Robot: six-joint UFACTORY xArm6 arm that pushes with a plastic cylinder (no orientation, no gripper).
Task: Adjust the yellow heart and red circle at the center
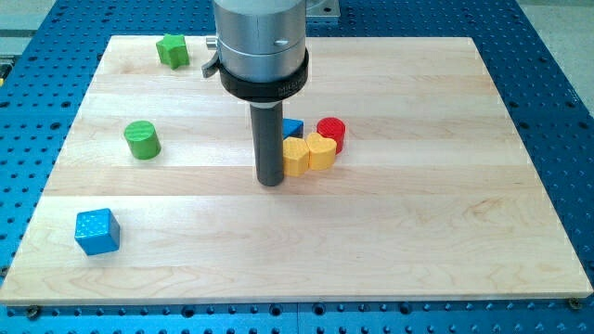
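Camera view shows my tip [271,182] down on the wooden board [445,223], planted just to the view's left of a tight little cluster near the board's middle. No fingers on me at all, nothing to open or shut: only a straight dark rod that shoves things along.

Taking the red circle [331,133] as my landmark. It sits at the cluster's right and upper side. Right against its lower left is one yellow block [321,151], and touching that, further left, a second yellow block [296,157], which is the one closest to my tip, seemingly touching it or just shy of it. The first of the two is the yellow heart; the other looks angular and chunky from here. Peeking out above them, to the left of the red circle, is a blue block [293,126], partly hidden behind the second yellow block, shape unclear.

Well away to the left of the red circle: a green cylinder [142,139], a green star-like block [172,49] up near the board's top edge, and a blue cube [96,231] down low.

How they'll handle, by my reckoning: small, light, rigid pieces that slide easily on smooth wood and won't deform. The round red one will likely roll off a glancing push, so contact should go through its middle. The heart's flat flank looks the safer face to press, gently, since these neighbours will shunt each other.
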